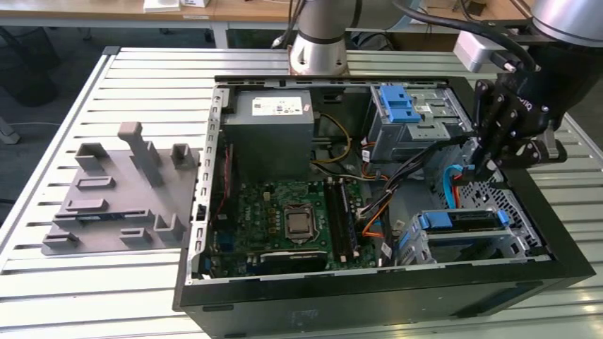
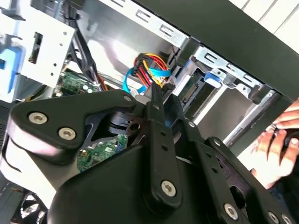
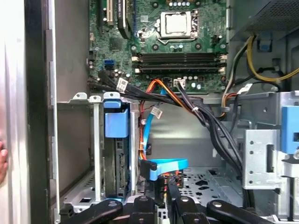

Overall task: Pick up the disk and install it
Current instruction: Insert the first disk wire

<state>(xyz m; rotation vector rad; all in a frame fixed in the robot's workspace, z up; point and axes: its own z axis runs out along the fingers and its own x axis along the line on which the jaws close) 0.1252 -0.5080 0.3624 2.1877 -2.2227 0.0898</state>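
The black pincer (image 1: 490, 166) hangs inside the open computer case (image 1: 377, 300) at the exterior view's right, fingers drawn narrow, holding nothing. The disk (image 3: 114, 158) already sits in its blue-tabbed bay, just beside. Best moved slowly, clear of the blue cable (image 3: 163, 165). The disk's label is hidden.

- The computer case (image 1: 377, 300) is black outside, with bare silver metal inside.
- The circuit board (image 3: 154, 42) is green.
- The drive's side rail (image 3: 116, 122) is blue.
- The flat cable (image 3: 164, 165) is light blue.
- The wire bundle (image 2: 152, 63) is red, orange and yellow.
- The gripper (image 2: 156, 100) is black with silver screws.
- The table (image 1: 113, 282) is pale grey with ribbed stripes.
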